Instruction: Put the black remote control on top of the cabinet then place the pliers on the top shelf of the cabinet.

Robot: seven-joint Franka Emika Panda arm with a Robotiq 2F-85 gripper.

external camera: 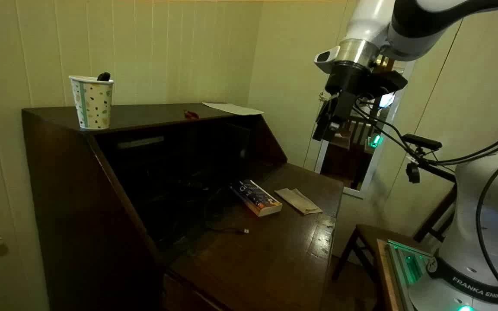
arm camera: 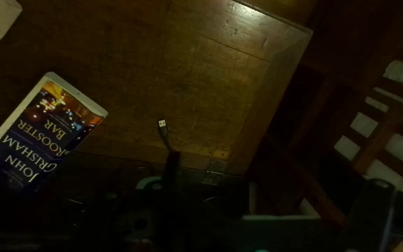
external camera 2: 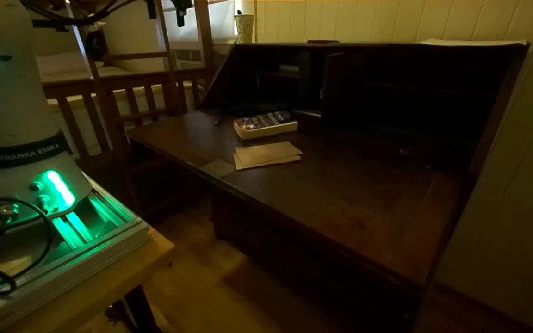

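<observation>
The dark brown cabinet (external camera: 270,268) stands with its desk leaf down; it also fills much of an exterior view (external camera 2: 350,199). The pliers (external camera: 191,115), a small red shape, lie on its flat top, seen edge-on in an exterior view (external camera 2: 323,41). The black remote control is not clearly seen. A black end (external camera: 103,77) sticks out of the patterned cup (external camera: 93,103); I cannot tell what it is. My gripper (external camera: 324,131) hangs in the air beyond the cabinet's slanted front, apart from everything. In the wrist view its fingers (arm camera: 276,168) are wide apart with nothing between them.
On the leaf lie a book (external camera: 257,198), folded papers (external camera: 298,201) and a USB cable (external camera: 231,230). A paper sheet (external camera: 234,109) lies on the cabinet top. A pale flat thing (external camera: 141,142) shows inside on a shelf; the interior is very dark. A small inner door (external camera 2: 333,88) stands open.
</observation>
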